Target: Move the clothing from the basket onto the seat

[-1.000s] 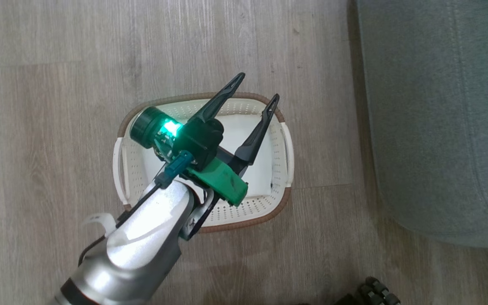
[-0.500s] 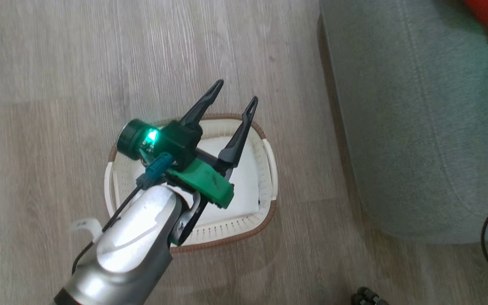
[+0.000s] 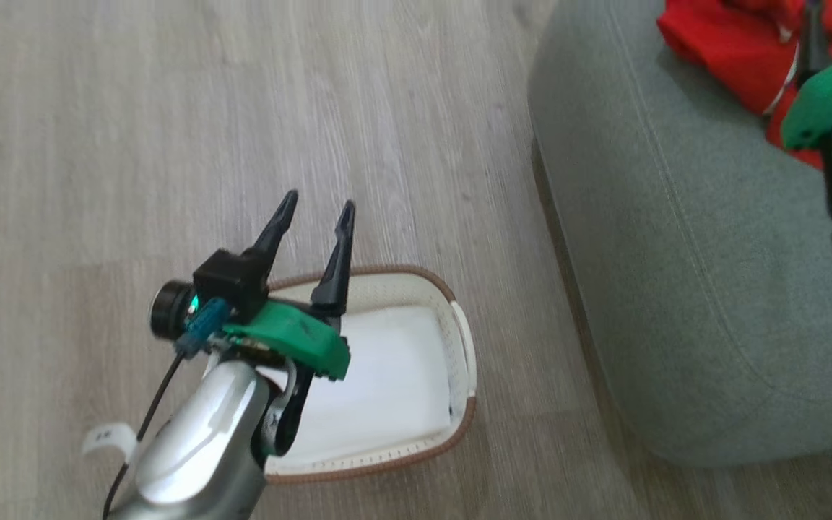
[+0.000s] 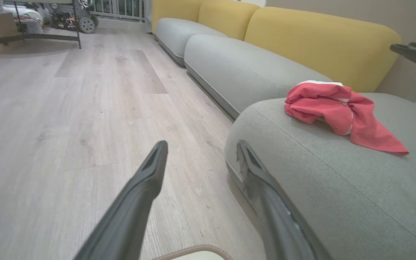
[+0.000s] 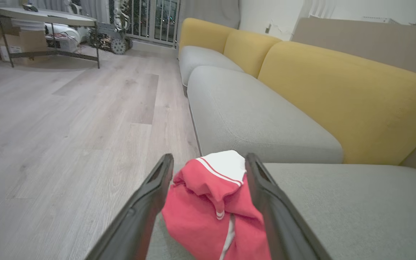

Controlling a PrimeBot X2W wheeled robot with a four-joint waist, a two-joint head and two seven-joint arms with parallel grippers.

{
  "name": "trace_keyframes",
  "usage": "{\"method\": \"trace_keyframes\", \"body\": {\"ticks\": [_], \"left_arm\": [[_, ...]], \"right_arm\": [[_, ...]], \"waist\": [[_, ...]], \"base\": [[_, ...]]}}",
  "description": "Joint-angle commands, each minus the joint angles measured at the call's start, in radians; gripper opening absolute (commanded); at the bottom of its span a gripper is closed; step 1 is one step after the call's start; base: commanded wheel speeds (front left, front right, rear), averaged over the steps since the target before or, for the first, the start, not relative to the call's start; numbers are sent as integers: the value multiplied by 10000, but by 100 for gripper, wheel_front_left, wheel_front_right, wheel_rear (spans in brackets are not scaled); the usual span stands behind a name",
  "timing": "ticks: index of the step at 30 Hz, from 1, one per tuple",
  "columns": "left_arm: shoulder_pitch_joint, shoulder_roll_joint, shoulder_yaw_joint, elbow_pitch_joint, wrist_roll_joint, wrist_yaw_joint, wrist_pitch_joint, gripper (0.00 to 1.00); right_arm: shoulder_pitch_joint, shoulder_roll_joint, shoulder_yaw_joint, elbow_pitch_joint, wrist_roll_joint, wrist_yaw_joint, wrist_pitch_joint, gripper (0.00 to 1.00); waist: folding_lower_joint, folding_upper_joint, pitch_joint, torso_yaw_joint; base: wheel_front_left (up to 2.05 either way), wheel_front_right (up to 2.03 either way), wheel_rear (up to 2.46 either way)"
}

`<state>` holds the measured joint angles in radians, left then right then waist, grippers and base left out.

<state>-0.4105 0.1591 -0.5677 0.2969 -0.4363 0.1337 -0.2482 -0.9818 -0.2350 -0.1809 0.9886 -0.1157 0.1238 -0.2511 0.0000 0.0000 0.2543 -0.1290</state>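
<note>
**STATUS: VIEW SWUNG TOWARD SEAT; BASKET SHOWS NO RED**

1. Change of view. Over the last second the head camera turns toward the seat (image 3: 676, 253). The basket (image 3: 464, 347) slides down the picture and the clothing (image 3: 719, 43) enters at the top right. This is camera motion, not motion of the basket or the seat.

2. Location of the clothing. The red heap lies on the seat, close to the edge that faces the floor (image 3: 134, 108) and by the rounded far corner. Whether the heap holds both garments cannot be told.

3. Right gripper (image 5: 208, 157). The fingers stand spread, one on each side of the heap, and clamp nothing.

4. Left gripper (image 3: 318, 204). The fingers are released and empty. A second ago the tips reached the basket's far rim. They now point past that rim, over bare floor.

5. Basket. The white liner (image 3: 387, 375) is exposed, with no red fabric on the visible part. The left forearm hides the basket's left side.

6. Assessment. The transfer appears complete or nearly so. The hidden left side of the basket should be checked before the task is closed.
</note>
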Motion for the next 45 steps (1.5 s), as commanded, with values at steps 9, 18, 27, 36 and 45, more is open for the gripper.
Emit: {"method": "trace_keyframes", "body": {"ticks": [9,18,27,36,45], "left_arm": [[1161,450,1481,-540,250,736,-133,100],[2634,642,2330,-886,298,984,-134,100],[4122,681,3003,-1332,368,1077,-135,100],[5123,535,3452,-1782,524,955,-135,100],[5414,321,3718,-1806,689,814,-135,100]], "right_arm": [[1863,193,1141,-1844,1425,69,-106,100],[4269,1159,1070,-3702,1764,69,-106,100],[6985,1834,922,-6086,1701,69,-106,100],[8839,1845,1582,-7727,2678,69,-106,100],[9710,1846,1666,-8222,2685,69,-107,100]], "waist": [[0,0,-1569,745],[0,0,-2263,1164],[0,0,-2777,1510],[0,0,-2999,1619],[0,0,-3030,1604]], "base": [[0,0,0],[0,0,0],[0,0,0],[0,0,0],[0,0,0]]}}
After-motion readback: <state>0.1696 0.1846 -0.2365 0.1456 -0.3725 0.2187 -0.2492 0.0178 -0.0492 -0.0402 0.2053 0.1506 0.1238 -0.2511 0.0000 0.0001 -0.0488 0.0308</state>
